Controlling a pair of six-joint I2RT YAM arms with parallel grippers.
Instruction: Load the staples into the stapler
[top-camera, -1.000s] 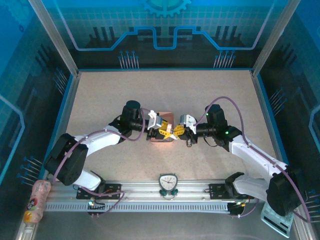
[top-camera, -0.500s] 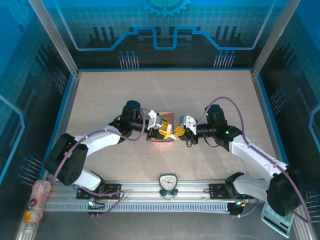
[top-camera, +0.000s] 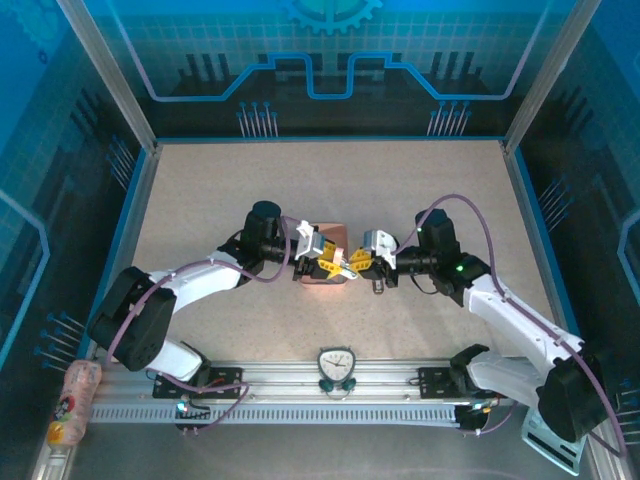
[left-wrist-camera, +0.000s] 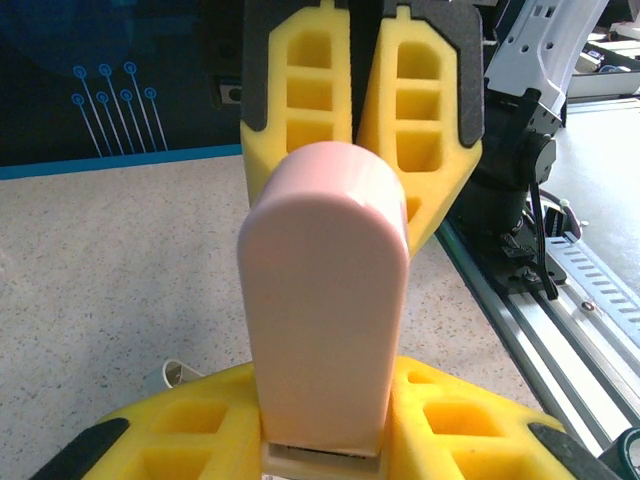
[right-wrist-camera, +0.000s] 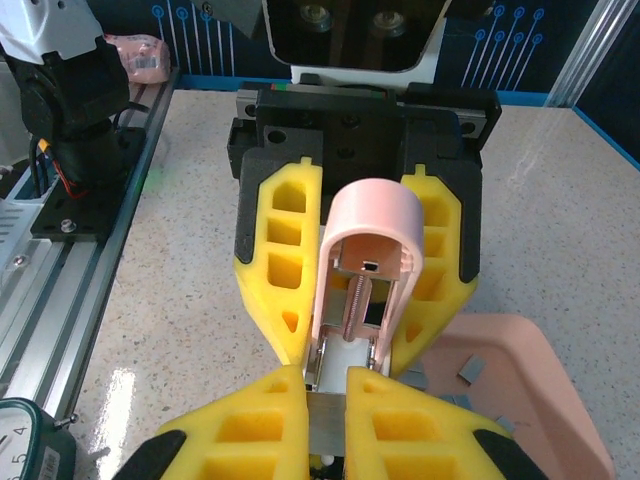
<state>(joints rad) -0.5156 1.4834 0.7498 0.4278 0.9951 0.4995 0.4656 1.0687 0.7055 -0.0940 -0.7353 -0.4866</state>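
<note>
1. Pink plastic sits between my two hands: the stapler (right-wrist-camera: 375, 210), lid swung up, with the spring and the open channel showing underneath.
2. My left hand (right-wrist-camera: 348, 340) is closed around the stapler's body from both sides and holds it clear of the desk (right-wrist-camera: 180, 250).
3. My right hand (right-wrist-camera: 325, 385) is pinched narrow, fingertips nearly together. A thin grey piece lies between them at the mouth of the channel. I take it for a strip of staples (right-wrist-camera: 326, 420), though I can't be sure.
4. A loose strip (right-wrist-camera: 468, 371) lies in the pink tray (right-wrist-camera: 540, 400), just beside and below the stapler.
5. Risk: the strip meets the channel slightly crooked. It would then jam on the rail or ride up over the edge, because there is so little room between the walls.
6. Risk: pushing while misaligned could snap the strip, since glued staples break easily.
7. Risk: my push could twist the stapler in the soft foam of my left hand and spoil the line-up.
8. Risk: letting go too early would drop the strip onto the desk or tray.
</note>
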